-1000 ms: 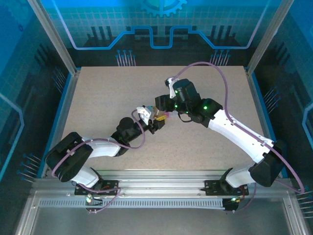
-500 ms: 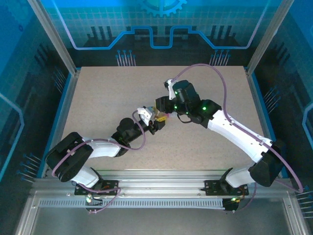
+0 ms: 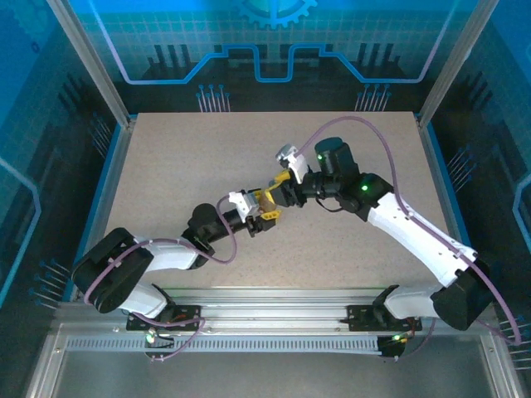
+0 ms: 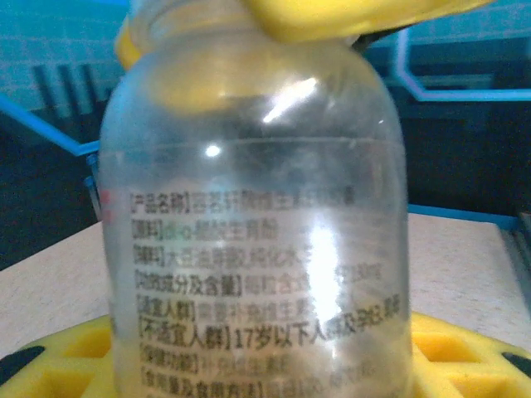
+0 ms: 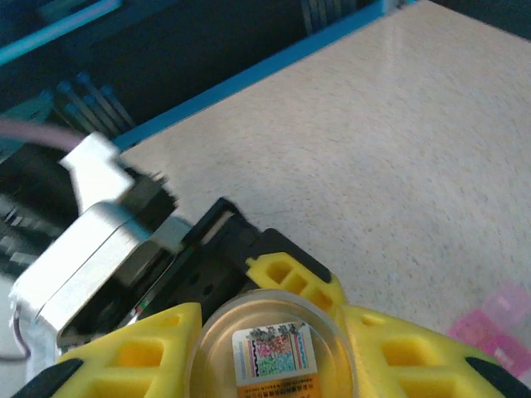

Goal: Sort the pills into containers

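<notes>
A translucent vial [image 4: 249, 232] with black printed text stands upright between the yellow fingers [image 4: 66, 365] of my left gripper [image 4: 257, 369], which is shut on its body. From above, my right gripper [image 5: 274, 361] is shut on the vial's round clear lid [image 5: 274, 332], which bears a coloured code sticker. Its yellow fingers [image 5: 124, 356] press the lid from both sides. In the top view the vial [image 3: 269, 199] hangs above the table's middle, between the left gripper [image 3: 265, 211] and the right gripper [image 3: 282, 188]. Whether pills are inside I cannot tell.
A pink translucent piece [image 5: 498, 319] lies on the speckled table [image 3: 166, 166] just right of the grippers. Blue frame rails [image 3: 108, 166] and glass walls enclose the table on three sides.
My right wrist has swung round to the right and its jaws have closed on the lid. My left gripper has shifted slightly towards my base with the vial.
</notes>
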You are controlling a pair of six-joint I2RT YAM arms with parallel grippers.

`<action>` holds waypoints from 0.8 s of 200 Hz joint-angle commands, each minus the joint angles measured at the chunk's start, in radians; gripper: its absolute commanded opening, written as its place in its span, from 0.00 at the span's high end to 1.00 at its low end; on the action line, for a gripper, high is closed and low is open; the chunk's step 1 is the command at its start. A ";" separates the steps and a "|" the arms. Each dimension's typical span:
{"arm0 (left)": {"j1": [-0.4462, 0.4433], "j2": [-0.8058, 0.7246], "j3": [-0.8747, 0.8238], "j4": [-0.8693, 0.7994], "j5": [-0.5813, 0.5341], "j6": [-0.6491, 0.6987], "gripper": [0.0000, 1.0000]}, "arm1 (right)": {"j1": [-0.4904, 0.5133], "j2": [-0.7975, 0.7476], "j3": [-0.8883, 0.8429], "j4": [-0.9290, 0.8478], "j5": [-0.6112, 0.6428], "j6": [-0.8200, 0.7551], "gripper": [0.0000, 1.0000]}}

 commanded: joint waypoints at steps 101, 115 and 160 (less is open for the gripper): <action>0.049 -0.005 0.007 0.067 0.373 0.019 1.00 | -0.077 0.071 0.144 -0.364 -0.345 -0.680 0.51; 0.048 0.002 0.008 0.071 0.368 0.019 1.00 | -0.077 0.089 0.172 -0.384 -0.329 -0.672 0.35; 0.049 0.020 0.002 0.075 0.317 0.033 1.00 | -0.074 0.078 0.217 -0.414 -0.307 -0.627 0.14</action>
